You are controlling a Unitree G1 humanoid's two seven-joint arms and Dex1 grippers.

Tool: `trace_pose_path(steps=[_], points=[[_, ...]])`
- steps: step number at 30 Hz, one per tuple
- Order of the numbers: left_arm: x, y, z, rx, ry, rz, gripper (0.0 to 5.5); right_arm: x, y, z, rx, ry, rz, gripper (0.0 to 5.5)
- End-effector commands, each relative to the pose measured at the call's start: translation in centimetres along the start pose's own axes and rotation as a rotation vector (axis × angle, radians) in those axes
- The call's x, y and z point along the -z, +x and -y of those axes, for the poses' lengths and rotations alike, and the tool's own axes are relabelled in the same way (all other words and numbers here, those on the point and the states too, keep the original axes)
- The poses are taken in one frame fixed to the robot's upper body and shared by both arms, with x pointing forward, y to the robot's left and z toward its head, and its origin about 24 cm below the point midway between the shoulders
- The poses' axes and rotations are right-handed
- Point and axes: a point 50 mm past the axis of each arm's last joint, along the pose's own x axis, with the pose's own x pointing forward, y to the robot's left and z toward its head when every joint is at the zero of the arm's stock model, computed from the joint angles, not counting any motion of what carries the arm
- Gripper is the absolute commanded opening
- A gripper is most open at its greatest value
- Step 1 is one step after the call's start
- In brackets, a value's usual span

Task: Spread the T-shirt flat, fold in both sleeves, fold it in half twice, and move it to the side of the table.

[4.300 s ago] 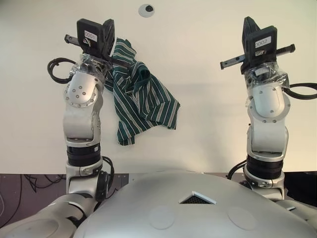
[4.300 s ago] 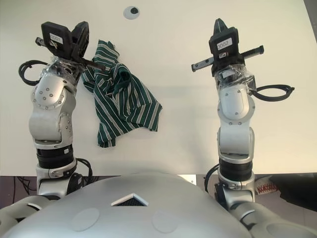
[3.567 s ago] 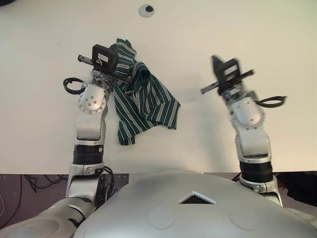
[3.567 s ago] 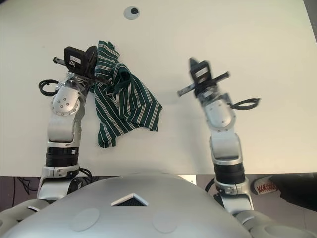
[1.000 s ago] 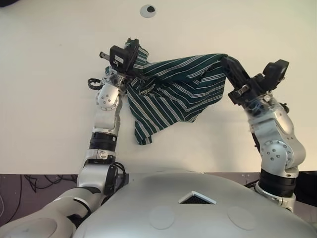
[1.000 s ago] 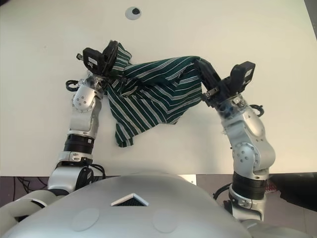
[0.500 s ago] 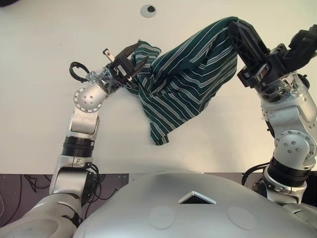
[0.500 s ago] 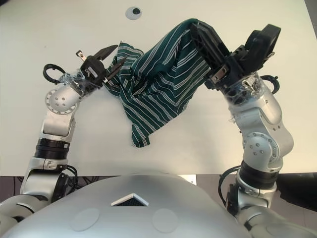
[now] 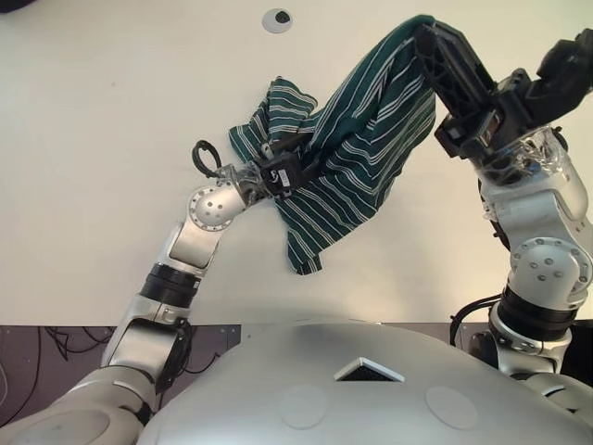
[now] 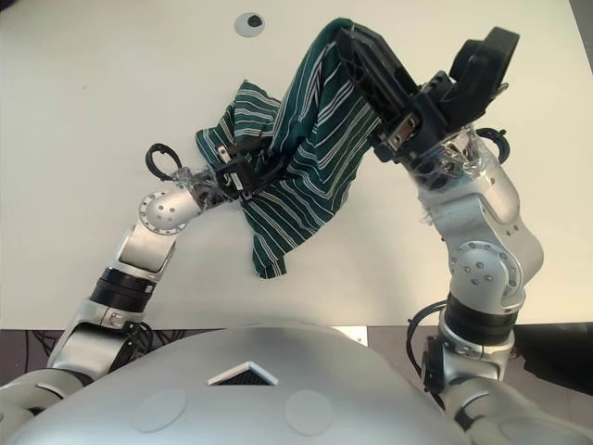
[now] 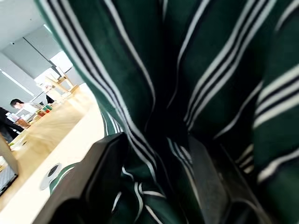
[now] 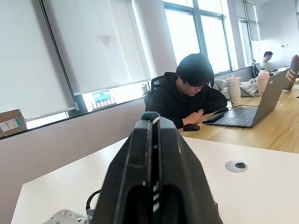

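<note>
The green, white-striped T-shirt (image 9: 361, 139) hangs in a bunched drape over the white table (image 9: 93, 111), and its lower end rests on the tabletop. My right gripper (image 9: 424, 30) is raised at the far right and shut on the shirt's top edge. In the right wrist view a tuft of green cloth (image 12: 150, 115) shows at the closed fingertips. My left gripper (image 9: 283, 174) is low at the shirt's left side, pushed into the folds. In the left wrist view its fingers (image 11: 107, 172) stand apart, with striped cloth (image 11: 159, 93) lying between them.
A round grey grommet (image 9: 274, 19) sits in the tabletop behind the shirt. The table's near edge (image 9: 74, 324) runs just in front of my body. Bare tabletop lies to the left and right of the shirt.
My left gripper has moved right and nearer to me, into the hanging cloth. The right gripper holds the shirt high and has shifted slightly left, so the shirt hangs more steeply.
</note>
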Motion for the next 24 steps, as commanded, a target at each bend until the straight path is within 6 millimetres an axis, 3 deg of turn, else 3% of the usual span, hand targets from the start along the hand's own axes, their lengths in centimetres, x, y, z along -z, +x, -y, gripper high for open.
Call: trace_pose_path(steps=[1,7,18,24], points=[[-0.7,0.3,0.6,0.005,-0.002,0.025,2.35,-0.3,0.3,-0.3,-0.018,-0.004,0.000,0.00],[-1.6,0.9,-1.6,-0.196,-0.024,0.094,2.35,0.2,0.3,-0.4,-0.021,0.005,-0.017,0.00],[-1.0,0.5,-2.3,-0.223,-0.088,0.095,0.82,0.3,0.3,-0.3,-0.019,0.005,-0.021,0.00],[-0.7,-0.9,-3.8,-0.229,-0.139,0.088,0.01,-0.2,0.1,0.6,0.031,0.001,-0.001,0.00]])
